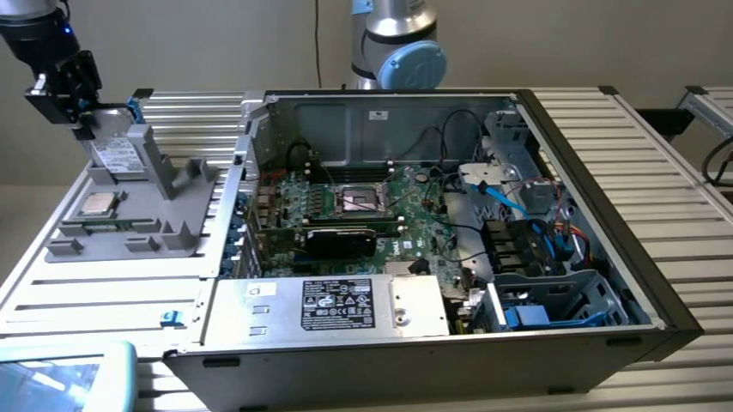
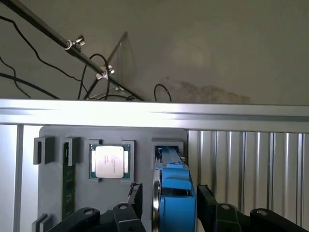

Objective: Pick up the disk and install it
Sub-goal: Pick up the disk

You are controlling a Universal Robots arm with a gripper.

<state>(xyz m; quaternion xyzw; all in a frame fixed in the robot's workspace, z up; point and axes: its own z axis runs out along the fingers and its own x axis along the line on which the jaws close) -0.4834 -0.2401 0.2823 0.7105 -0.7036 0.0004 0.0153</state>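
**Open gripper straddling the upright disk in its holder**

The disk [image 1: 115,155] [image 2: 176,193] is standing on edge in a slot of the grey fixture [image 1: 154,219] [image 2: 50,193], at the exterior view's left, outside the computer case [image 1: 343,112]. Its white label is facing the exterior camera, and its blue carrier is showing along the top edge. In the wrist view, the carrier is presenting its narrow blue edge with the silver drive body just beside it.

The gripper [image 1: 84,127] [image 2: 170,192] is hovering directly over the disk with its black fingers [image 2: 136,192] spread wide, one on each side of the carrier. A small gap is showing on the drive-body side, while the other finger is sitting just beside the blue plastic. Nothing is being lifted.

Near the disk, a square silver CPU chip [image 1: 94,204] [image 2: 110,162] is lying flat in its own recess in the fixture, and a green memory stick [image 2: 68,186] is resting in a neighbouring slot.

The case is lying open on the slatted aluminium table [image 1: 658,163], with the motherboard [image 1: 366,206] exposed and a silver box with a black-and-white label [image 1: 332,305] sitting along the near edge.
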